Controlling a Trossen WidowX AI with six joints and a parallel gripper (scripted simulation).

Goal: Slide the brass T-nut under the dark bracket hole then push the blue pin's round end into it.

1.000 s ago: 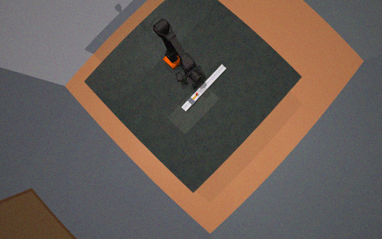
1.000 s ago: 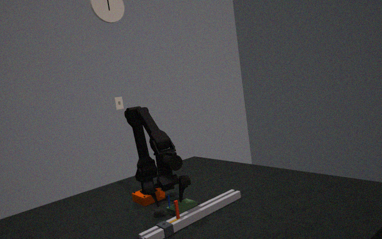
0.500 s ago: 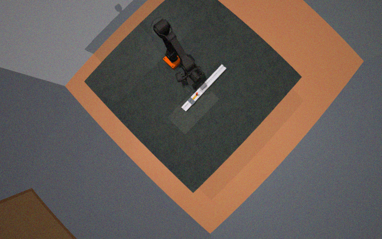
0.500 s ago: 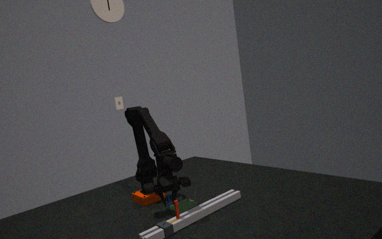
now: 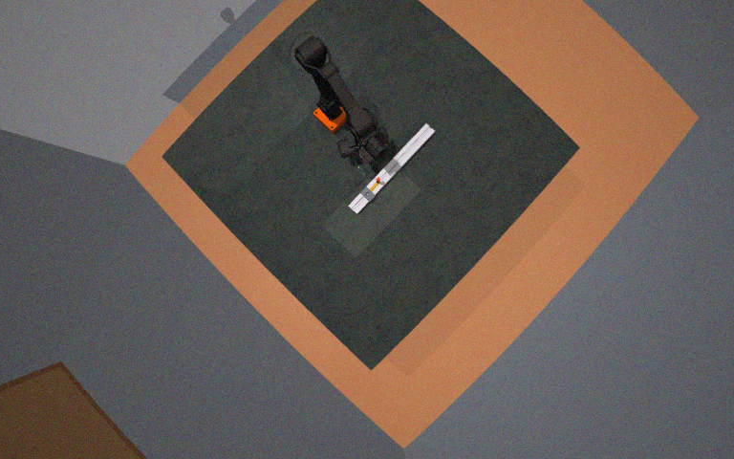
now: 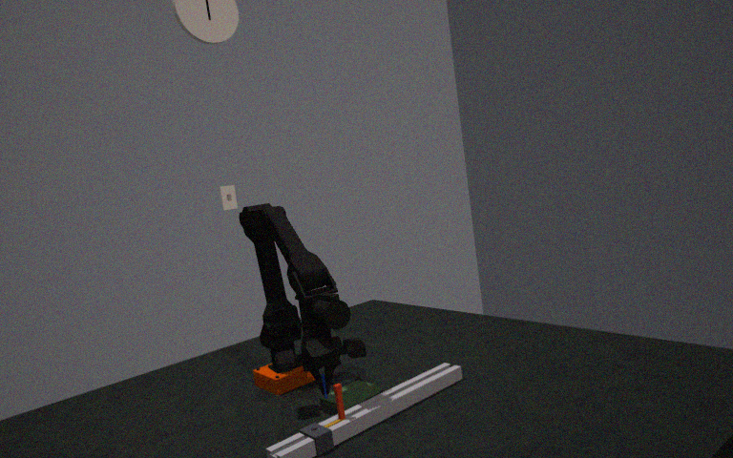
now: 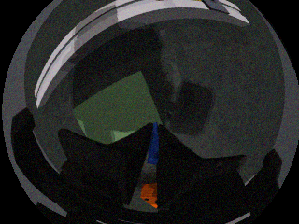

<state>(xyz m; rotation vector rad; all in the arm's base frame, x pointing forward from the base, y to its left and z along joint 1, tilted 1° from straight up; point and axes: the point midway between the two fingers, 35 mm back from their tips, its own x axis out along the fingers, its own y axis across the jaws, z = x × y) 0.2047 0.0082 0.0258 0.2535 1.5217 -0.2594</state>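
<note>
My gripper (image 6: 324, 391) (image 7: 157, 125) points down and is shut on the blue pin (image 6: 324, 385) (image 7: 153, 147), which stands roughly upright between the fingers. They are at the near edge of the green tray (image 6: 362, 391) (image 7: 117, 103); whether the pin still touches it is unclear. The aluminum rail (image 5: 415, 142) (image 6: 427, 385) (image 7: 145, 14) lies beyond the tray. The orange handle (image 5: 377, 180) (image 6: 339, 402) sticks up from the slot. The brass T-nut (image 5: 374, 186) (image 6: 333, 423) lies in the slot, reaching toward the dark bracket (image 5: 366, 194) (image 6: 318, 435) (image 7: 215, 6). Whether it reaches under the hole is hidden.
The orange arm base (image 5: 330, 118) (image 6: 281, 380) (image 7: 149, 193) is behind the gripper. The upright handle stands close to the gripper in the exterior view. A grey band (image 5: 392, 165) crosses the rail farther along. A paler rectangle (image 5: 359, 232) shows on the dark table top beyond the rail.
</note>
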